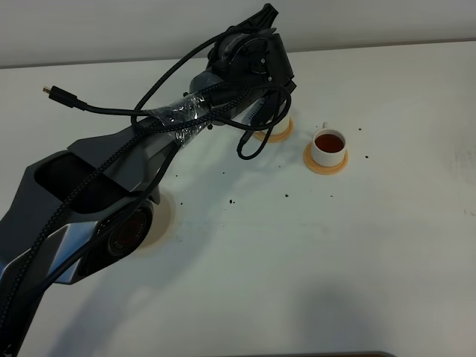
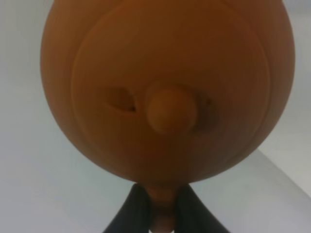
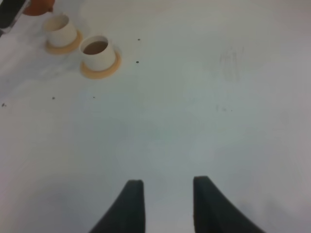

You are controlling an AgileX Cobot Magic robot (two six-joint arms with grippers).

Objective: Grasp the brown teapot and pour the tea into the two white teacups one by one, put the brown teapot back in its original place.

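- In the high view the left arm [image 1: 149, 141] lies across the surface [image 1: 312, 260] and hides the brown teapot and its own fingers.
- Of the first teacup, that view shows only part of the white cup and its orange-tan saucer [image 1: 281, 137] below the wrist.
- The cream mat [image 1: 162, 217] is half covered by the arm's lower links.
- The left wrist view is filled by the brown teapot [image 2: 165, 73], which is blurred and cut off at the top, with no spout in sight.
- At the frame's edge the left fingers [image 2: 130, 216] are clamped on the teapot's handle [image 2: 163, 216].
- In the right wrist view a scrap of the teapot shows at the corner, just beside the first teacup [image 3: 60, 29]. Whether that cup holds tea I cannot tell.
- The right fingers [image 3: 132, 206] stand apart with nothing between them, over bare surface well apart from both cups.
- The surface is white and matte, dotted with small dark specks. A pale wall [image 1: 111, 30] rises behind it.
- The second teacup [image 1: 329, 141] sits on its own saucer [image 1: 325, 166] and holds dark red-brown tea.
- The teapot is smooth matte clay, round-bodied, with a domed lid and a ball knob [image 2: 170, 109].
- The cups are short white cylinders and the saucers are flat discs.
- Braided black cables run along the arm, bound with clear tape [image 1: 186, 111]. One loose plug [image 1: 50, 91] sticks out.
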